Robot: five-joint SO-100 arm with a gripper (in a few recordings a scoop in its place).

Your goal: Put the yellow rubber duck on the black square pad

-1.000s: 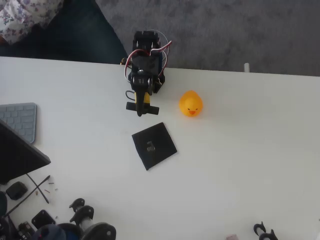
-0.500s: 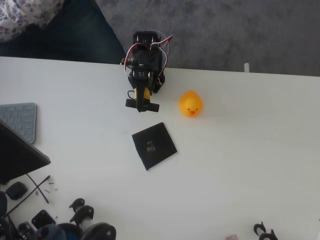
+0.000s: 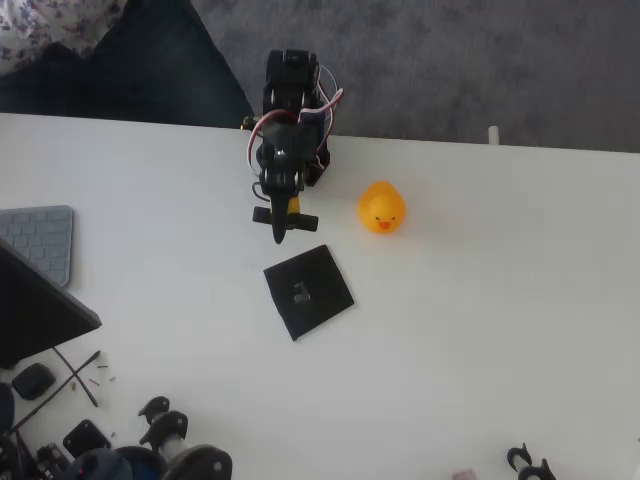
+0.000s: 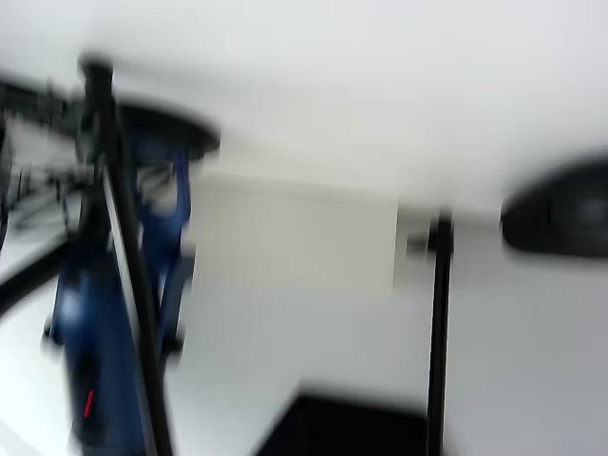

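So your yellow rubber duck (image 3: 381,207) sits upright on the white table (image 3: 480,330), beak pointing toward the near edge in the overhead view, right of the arm and just up-right of the black square pad (image 3: 308,291), not touching it. Being round, it has no real long axis. The pad lies flat, rotated a bit, with a small grey mark in the middle. Your gripper (image 3: 281,222) hangs above the table just beyond the pad's far corner; I can't tell if the fingers are spread or closed. Grey carpet past the far edge, a keyboard (image 3: 38,240) on the left. The wrist view is blurred. No readable writing anywhere.
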